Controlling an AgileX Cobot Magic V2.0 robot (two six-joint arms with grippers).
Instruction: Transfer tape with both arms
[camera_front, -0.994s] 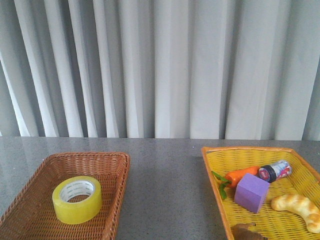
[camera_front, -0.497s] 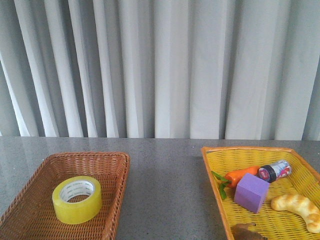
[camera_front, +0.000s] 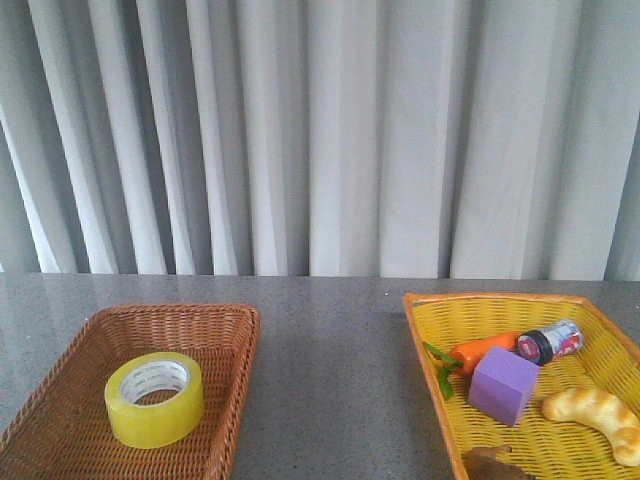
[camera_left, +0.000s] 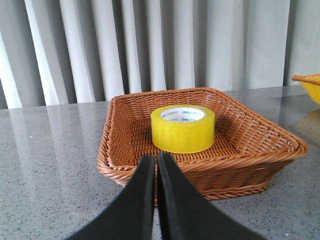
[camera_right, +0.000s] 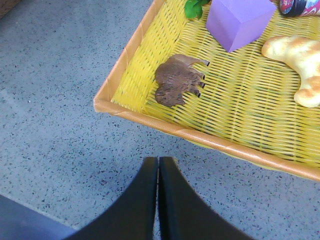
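The yellow tape roll (camera_front: 154, 399) with a white printed core lies flat in the brown wicker basket (camera_front: 215, 330) at the front left of the table. It also shows in the left wrist view (camera_left: 183, 128). My left gripper (camera_left: 156, 158) is shut and empty, just short of the basket's near rim (camera_left: 200, 170). My right gripper (camera_right: 158, 160) is shut and empty above the grey table, beside the near edge of the yellow basket (camera_right: 200, 135). Neither arm shows in the front view.
The yellow basket (camera_front: 430, 310) at the right holds a purple foam cube (camera_front: 503, 385), a toy carrot (camera_front: 478, 351), a small jar (camera_front: 549, 341), a croissant (camera_front: 595, 415) and a brown toy animal (camera_right: 177, 80). Grey curtains hang behind the table.
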